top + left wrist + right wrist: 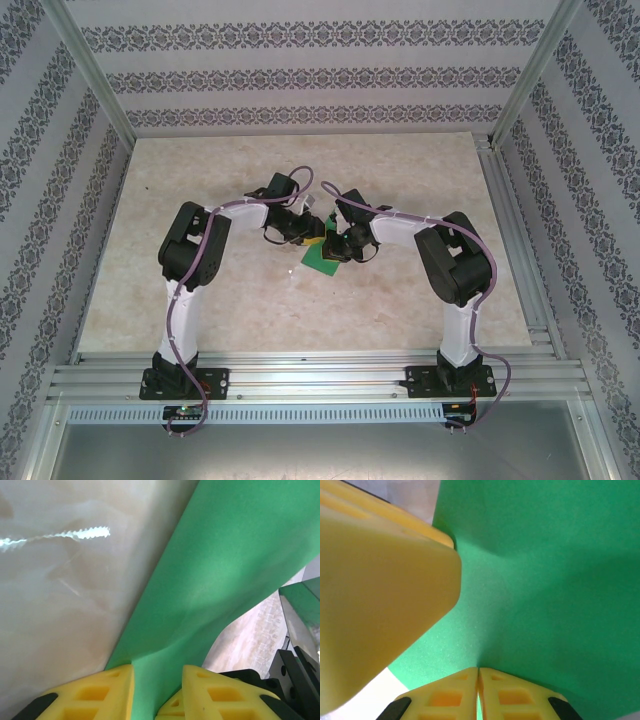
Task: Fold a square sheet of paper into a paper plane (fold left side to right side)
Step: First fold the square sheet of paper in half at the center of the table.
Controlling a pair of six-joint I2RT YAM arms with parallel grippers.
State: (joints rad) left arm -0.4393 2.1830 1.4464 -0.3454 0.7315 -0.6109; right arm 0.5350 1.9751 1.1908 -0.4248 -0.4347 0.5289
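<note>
Right gripper (478,674) pinches the square sheet of paper (550,580).
Left gripper (157,669) parted, sheet between its fingers (195,680); its long axis unclear.

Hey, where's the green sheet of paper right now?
Top view: the green paper is mid-table, between the left hand and the right hand. The right hand pinches its edge.

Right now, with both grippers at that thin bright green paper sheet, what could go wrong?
The right gripper pinches the thin bright green paper sheet at one spot; a pull could tear or crumple it. The left gripper has its jaws apart around the sheet, so it could slip out and bow, spoiling the crease.
</note>
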